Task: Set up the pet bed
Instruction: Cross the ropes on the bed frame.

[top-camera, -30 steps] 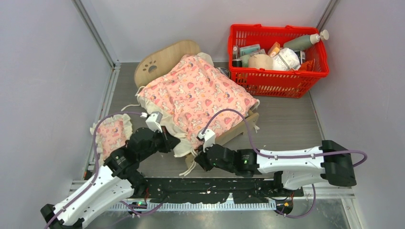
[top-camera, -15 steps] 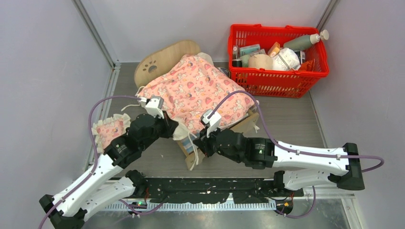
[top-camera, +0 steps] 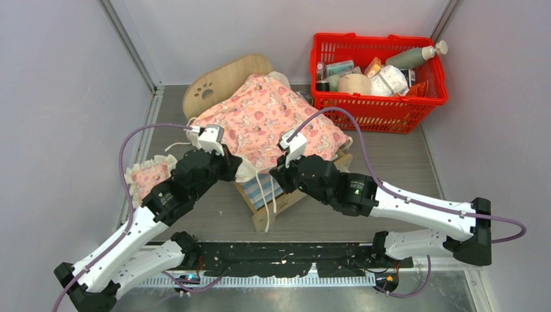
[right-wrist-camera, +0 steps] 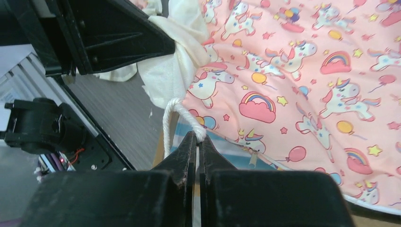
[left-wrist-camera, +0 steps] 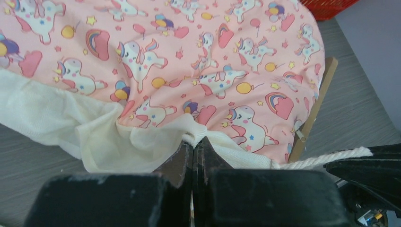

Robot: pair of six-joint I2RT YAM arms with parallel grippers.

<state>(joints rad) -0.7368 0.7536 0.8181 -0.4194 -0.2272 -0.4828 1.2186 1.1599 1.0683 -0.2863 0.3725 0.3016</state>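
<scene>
Two tools pinch tight: left tool (left-wrist-camera: 194, 142) on the blanket's (top-camera: 273, 123) cream frill, right tool (right-wrist-camera: 197, 137) on its white cord (right-wrist-camera: 172, 113). Plywood pet bed (top-camera: 224, 78), with paw-print headboard and striped mattress (top-camera: 263, 192), sits just beside the red basket (top-camera: 380, 110).

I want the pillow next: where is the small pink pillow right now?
Top view: the pillow lies on the table at the left, off the pet bed, tucked against the left arm near the side wall.

Matt cloth blanket (top-camera: 273, 123) w/ gauzy frill (left-wrist-camera: 94, 137), plywood pet bed (top-camera: 227, 78).
</scene>
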